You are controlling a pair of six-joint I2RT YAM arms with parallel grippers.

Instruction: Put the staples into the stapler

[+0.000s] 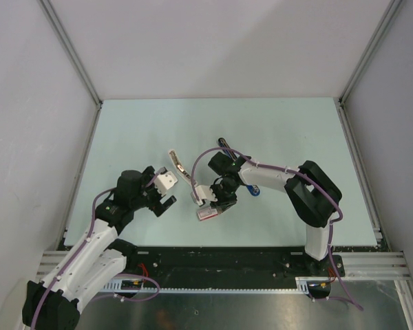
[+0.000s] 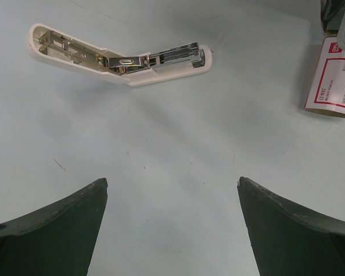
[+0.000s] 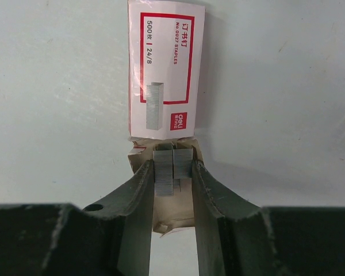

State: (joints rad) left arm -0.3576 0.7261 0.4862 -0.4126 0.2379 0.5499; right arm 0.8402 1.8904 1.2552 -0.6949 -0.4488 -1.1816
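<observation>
1. Writing: the box was white with a red border. It read "NO.0027 STAPLES", "500" with a Chinese character, "24/8", and a line of Chinese characters. A small red logo sat at one corner, and a grey picture of a staple strip was printed near the open end. In the left wrist view "500" and "24/8" could be read on it.
2. The staples were two silvery strips side by side at the open end of the box, between the right fingers. Whether they were lifted clear of the tray could not be told.
3. The right gripper was clenched on the staples, with a finger pressing each outer side.
4. The left gripper was released, its jaws wide apart over bare table and grasping nothing.
5. The stapler lay on the table, hinged fully open with its metal channel exposed. Its body was pale cream-pink. It lay just beyond the left gripper and beside the box, not touching it.
6. A small blue item showed partly under the right arm. It could not be identified.
7. Surface: the table was pale green, matt and lightly scuffed.
8. Room: plain pale walls enclosed the table on three sides, with aluminium rails at the corners.
</observation>
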